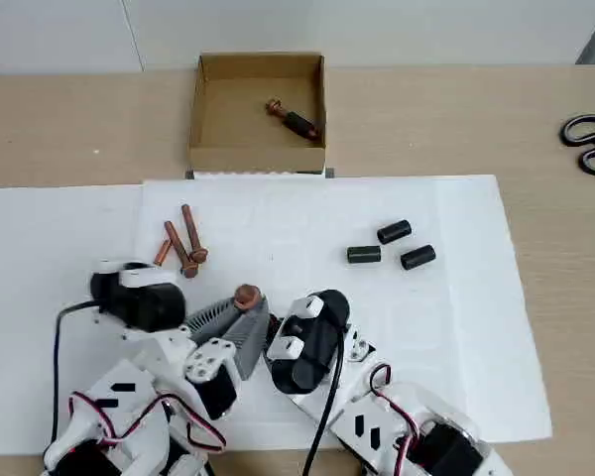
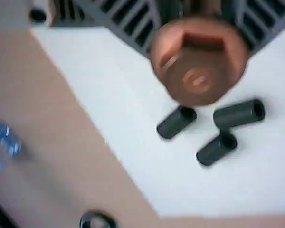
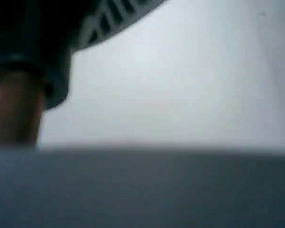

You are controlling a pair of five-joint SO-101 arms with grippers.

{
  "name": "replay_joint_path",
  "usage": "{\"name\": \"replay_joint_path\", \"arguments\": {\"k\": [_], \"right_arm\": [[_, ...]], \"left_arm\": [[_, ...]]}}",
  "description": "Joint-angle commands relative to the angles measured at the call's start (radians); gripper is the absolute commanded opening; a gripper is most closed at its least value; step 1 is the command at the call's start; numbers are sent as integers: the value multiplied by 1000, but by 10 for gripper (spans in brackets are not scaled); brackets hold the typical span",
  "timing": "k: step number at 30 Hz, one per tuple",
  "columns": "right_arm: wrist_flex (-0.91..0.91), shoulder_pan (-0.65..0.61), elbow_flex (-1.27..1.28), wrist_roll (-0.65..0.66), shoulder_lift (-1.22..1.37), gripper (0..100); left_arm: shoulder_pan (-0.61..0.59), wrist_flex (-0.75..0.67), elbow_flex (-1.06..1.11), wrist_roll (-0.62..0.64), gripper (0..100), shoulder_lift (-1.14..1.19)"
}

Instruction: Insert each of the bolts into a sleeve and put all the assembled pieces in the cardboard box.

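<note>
My left gripper (image 1: 240, 315) is shut on a copper bolt (image 1: 246, 296) above the white paper, near the front. In the left wrist view the bolt head (image 2: 197, 61) sits between the grey ribbed jaws. My right arm (image 1: 307, 342) is close beside it, on its right. In the right wrist view a copper shaft (image 3: 14, 111) comes out of a dark part, very near. Three loose bolts (image 1: 183, 243) lie left of centre. Three black sleeves (image 1: 392, 246) (image 2: 218, 128) lie right of centre. The cardboard box (image 1: 206, 109) at the back holds one bolt in a sleeve (image 1: 293, 119).
White paper (image 1: 456, 327) covers the middle of the wooden table (image 1: 69, 119). Scissors (image 1: 590, 144) lie at the far right edge. Red and black cables run along both arms at the front.
</note>
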Motion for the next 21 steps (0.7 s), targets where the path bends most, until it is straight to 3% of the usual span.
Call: {"name": "replay_joint_path", "arguments": {"k": [1, 18, 21], "right_arm": [[-35, -5, -15, -2, -4, 2], [-59, 1, -95, 95, -2, 2], [-59, 1, -92, 94, -2, 2]], "left_arm": [[37, 35, -5, -35, 6, -6], [49, 54, 39, -120, 9, -5], [44, 55, 36, -120, 76, -5]]}}
